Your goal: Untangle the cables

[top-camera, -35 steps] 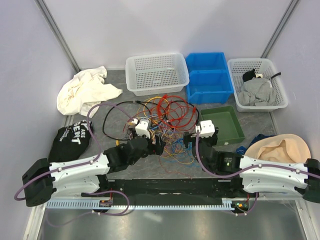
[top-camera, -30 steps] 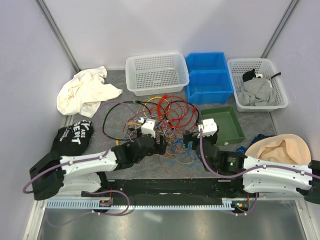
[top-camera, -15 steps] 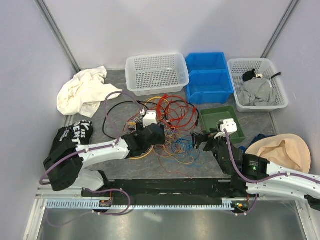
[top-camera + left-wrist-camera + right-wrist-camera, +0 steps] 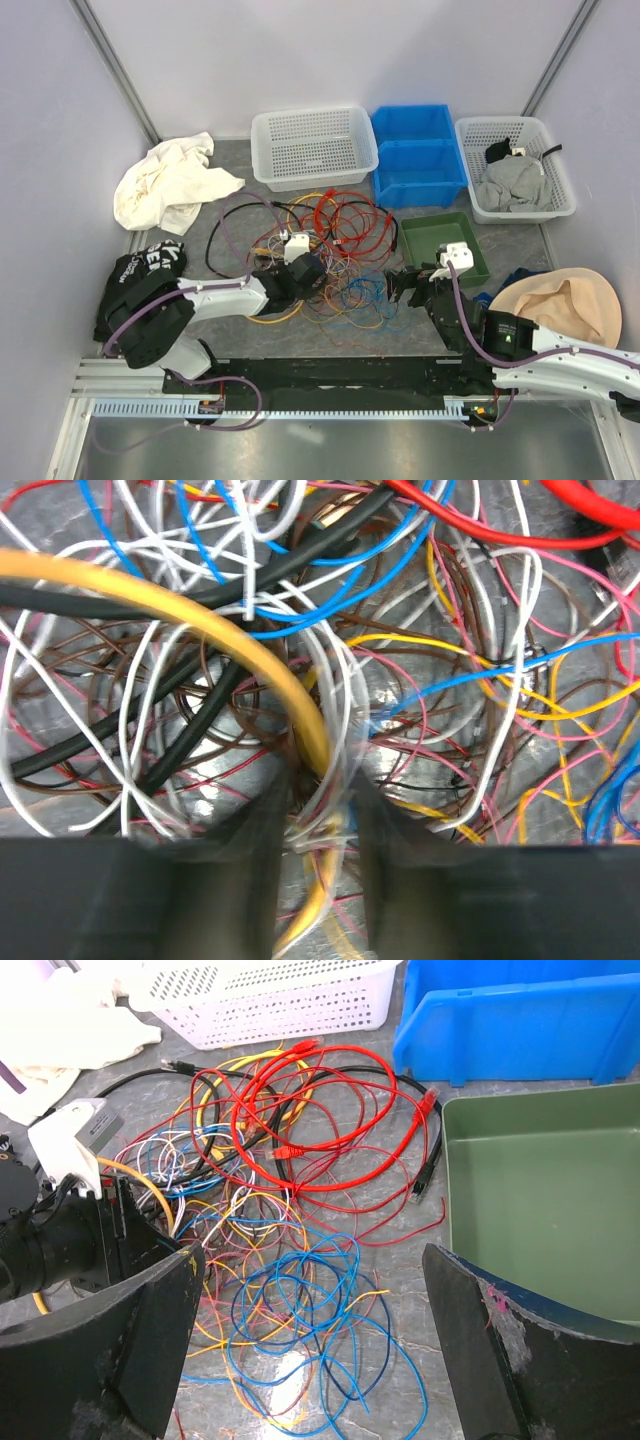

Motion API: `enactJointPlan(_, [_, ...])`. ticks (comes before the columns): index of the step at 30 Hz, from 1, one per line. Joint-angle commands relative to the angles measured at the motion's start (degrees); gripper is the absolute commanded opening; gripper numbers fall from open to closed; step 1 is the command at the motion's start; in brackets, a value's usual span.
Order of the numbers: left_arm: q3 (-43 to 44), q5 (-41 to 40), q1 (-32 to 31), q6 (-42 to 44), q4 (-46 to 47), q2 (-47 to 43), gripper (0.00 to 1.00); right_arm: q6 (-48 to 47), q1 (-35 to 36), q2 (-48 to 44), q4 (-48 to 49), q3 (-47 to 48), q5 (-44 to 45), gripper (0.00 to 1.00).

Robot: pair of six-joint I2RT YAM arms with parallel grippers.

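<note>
The cables point(image 4: 335, 240) lie in a tangle of red, orange, yellow, black, white, pink and blue loops mid-table. My left gripper point(image 4: 305, 272) is down in the tangle's left side. In the left wrist view, the left gripper point(image 4: 318, 815) has its blurred fingers drawn in on a thick yellow cable point(image 4: 200, 610) and some thin white wires. My right gripper point(image 4: 405, 285) stands open at the tangle's right edge. In the right wrist view, the right gripper point(image 4: 312, 1260) hangs wide above loose blue wire loops point(image 4: 300, 1290) with nothing between its fingers. Red cables point(image 4: 330, 1090) lie farther back.
A green tray point(image 4: 445, 250) sits right of the tangle. Behind are a white basket point(image 4: 314, 147), blue bins point(image 4: 417, 155) and a white basket of clothes point(image 4: 515, 170). A white cloth point(image 4: 170, 183) and black cloth point(image 4: 140, 268) lie left; a beige hat point(image 4: 560, 300) right.
My left arm reached down into the tangle and its jaws closed in on the yellow cable. My right arm shifted right toward the green tray, still open.
</note>
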Motion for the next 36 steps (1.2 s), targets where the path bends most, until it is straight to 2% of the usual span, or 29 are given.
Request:
enactJointPlan(1, [0.0,3.4,-0.2,0.3,1.4,-3.5,0.13,1.7,-0.1,1.2,0.1,-0.1,0.8,0.98])
enactJointPlan(2, [0.2,2.7,-0.2,1.5,0.9,-5.3,0.06,1.6,-0.1,1.8,0.1,0.2,0.4,0.98])
enactJointPlan(4, [0.7,1.4,-0.2,3.0,-1.7,-12.2,0.02,1.6,0.0,2.6,0.4,0.8,0.0,0.98])
enactJointPlan(8, [1.7,2.4,-0.2,9.2,-2.2,-24.5,0.02,-0.3,0.0,5.0,2.7,1.8,-1.4,0.98])
enactJointPlan(11, [3.1,6.2,-0.2,14.1,-0.4,-31.3,0.02,-2.0,-0.1,6.3,6.0,2.5,-2.3,0.98])
enactJointPlan(15, [3.5,11.6,-0.2,19.7,1.8,-34.9,0.02,-6.2,-0.1,7.1,11.5,4.5,-2.3,0.98])
enactJointPlan(19, [0.9,14.8,-0.2,21.8,4.1,-35.5,0.02,-11.7,-0.8,10.3,20.9,8.5,-4.6,0.98])
enactJointPlan(22, [-4.0,18.9,-0.2,22.6,11.1,-36.3,0.02,-10.1,-5.2,17.5,19.9,14.2,-12.0,0.98])
enactJointPlan(23, [-7.5,20.7,-0.3,24.8,17.2,-36.7,0.02,-8.7,-9.3,21.3,19.1,15.5,-18.9,0.98])
enactJointPlan(24, [-9.7,23.5,-0.4,26.1,20.4,-37.2,0.02,-7.5,-11.3,23.1,18.4,16.8,-22.1,0.98])
enactJointPlan(27, [-16.6,23.5,-0.6,28.1,28.9,-40.3,0.02,-4.3,-16.9,27.8,17.9,19.5,-32.0,0.98])
enactJointPlan(33, [-21.4,22.8,-1.2,30.8,34.4,-42.6,0.02,-1.3,-23.2,35.5,18.0,23.6,-51.4,0.98])
enactJointPlan(36, [-24.7,23.0,-1.2,30.5,39.4,-43.7,0.02,0.1,-24.2,37.5,18.8,23.2,-56.5,0.98])
